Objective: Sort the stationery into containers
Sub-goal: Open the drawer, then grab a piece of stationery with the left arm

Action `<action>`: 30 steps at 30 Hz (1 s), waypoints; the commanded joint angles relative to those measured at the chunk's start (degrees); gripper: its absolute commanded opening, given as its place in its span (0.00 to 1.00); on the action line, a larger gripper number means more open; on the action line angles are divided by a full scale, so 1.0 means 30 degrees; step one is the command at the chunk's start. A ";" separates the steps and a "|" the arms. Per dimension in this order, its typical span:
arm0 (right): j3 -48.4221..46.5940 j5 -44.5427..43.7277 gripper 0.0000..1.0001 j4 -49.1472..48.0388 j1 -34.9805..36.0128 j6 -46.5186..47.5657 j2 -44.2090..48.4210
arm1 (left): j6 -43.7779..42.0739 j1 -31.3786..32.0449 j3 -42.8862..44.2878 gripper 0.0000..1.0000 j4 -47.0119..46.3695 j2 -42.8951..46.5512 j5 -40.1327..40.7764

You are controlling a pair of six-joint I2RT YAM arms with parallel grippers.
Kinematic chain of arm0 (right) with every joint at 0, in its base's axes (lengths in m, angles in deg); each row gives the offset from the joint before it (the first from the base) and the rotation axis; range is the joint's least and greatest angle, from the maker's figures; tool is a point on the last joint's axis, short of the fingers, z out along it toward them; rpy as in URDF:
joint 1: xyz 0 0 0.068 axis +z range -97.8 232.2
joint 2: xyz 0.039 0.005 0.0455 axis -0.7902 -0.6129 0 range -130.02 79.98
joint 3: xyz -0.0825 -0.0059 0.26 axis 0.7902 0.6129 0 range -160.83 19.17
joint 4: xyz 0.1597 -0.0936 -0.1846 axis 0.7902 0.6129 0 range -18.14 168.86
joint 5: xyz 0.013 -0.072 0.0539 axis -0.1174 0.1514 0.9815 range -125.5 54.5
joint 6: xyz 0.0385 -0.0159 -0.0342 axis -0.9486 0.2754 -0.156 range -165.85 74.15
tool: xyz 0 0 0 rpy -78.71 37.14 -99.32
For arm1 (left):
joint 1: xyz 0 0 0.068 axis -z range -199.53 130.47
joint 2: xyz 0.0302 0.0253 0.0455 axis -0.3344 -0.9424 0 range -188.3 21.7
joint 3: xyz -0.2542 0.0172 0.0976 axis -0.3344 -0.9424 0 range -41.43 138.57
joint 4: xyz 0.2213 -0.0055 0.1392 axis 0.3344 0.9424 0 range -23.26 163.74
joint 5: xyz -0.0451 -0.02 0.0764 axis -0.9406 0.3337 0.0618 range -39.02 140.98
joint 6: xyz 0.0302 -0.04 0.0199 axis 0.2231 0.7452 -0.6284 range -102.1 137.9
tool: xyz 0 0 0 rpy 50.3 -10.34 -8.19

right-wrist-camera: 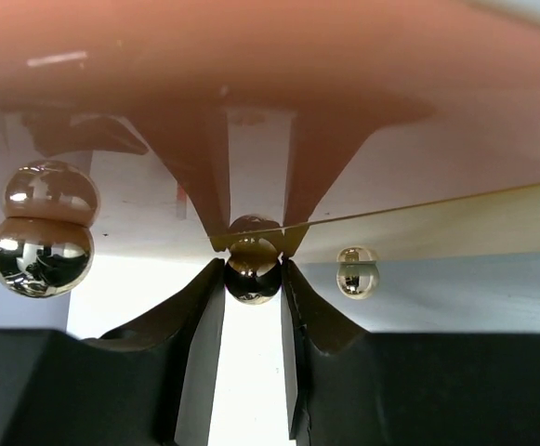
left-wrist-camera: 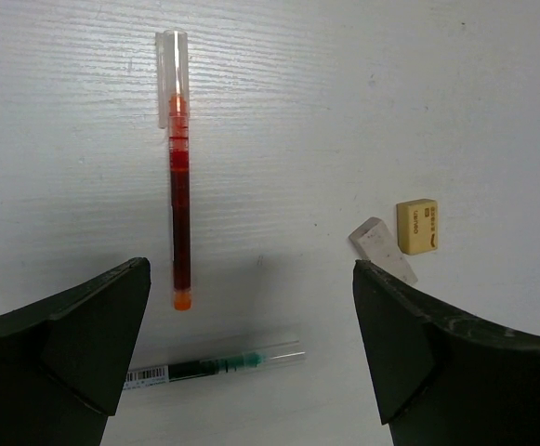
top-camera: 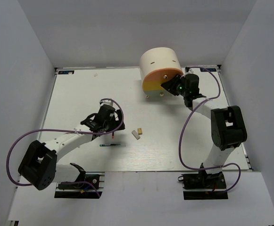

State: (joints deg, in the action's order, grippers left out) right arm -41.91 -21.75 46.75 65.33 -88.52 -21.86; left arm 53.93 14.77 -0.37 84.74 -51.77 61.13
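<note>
The left gripper (left-wrist-camera: 251, 321) gapes over the table's (left-wrist-camera: 437, 93) red pen (left-wrist-camera: 180, 214), barcode-labelled green pen (left-wrist-camera: 214, 366), white eraser (left-wrist-camera: 381, 249) and tan eraser (left-wrist-camera: 417, 226) with unreadable print, while the right gripper (right-wrist-camera: 253, 269) pinches a shiny drawer knob (right-wrist-camera: 253, 283).

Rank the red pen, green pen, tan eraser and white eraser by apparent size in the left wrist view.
1. red pen
2. green pen
3. tan eraser and white eraser: about alike, so no ranking.
</note>
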 commanded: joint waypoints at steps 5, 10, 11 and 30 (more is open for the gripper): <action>0.1544 0.0948 0.16 -0.1798 -0.0098 0.0045 0.1395 | 0.0060 -0.0038 0.0052 1.00 -0.0111 -0.0263 0.0512; 0.3482 0.1390 0.14 -0.1886 -0.0069 -0.0102 0.2657 | 0.0060 -0.0038 0.0640 1.00 0.0502 -0.1609 0.0979; 0.3920 0.1448 0.14 -0.1712 -0.0010 -0.0188 0.3209 | 0.0060 -0.0038 0.0814 1.00 0.0765 -0.1787 0.1300; 0.5418 0.1917 0.60 -0.1476 -0.0098 -0.0277 0.4709 | -0.0643 -0.0038 0.3101 0.77 0.0942 -0.5917 0.3090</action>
State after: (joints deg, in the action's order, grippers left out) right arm -25.93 -17.13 42.73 65.02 -89.20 -9.47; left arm 52.82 14.77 6.45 87.49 -68.44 68.56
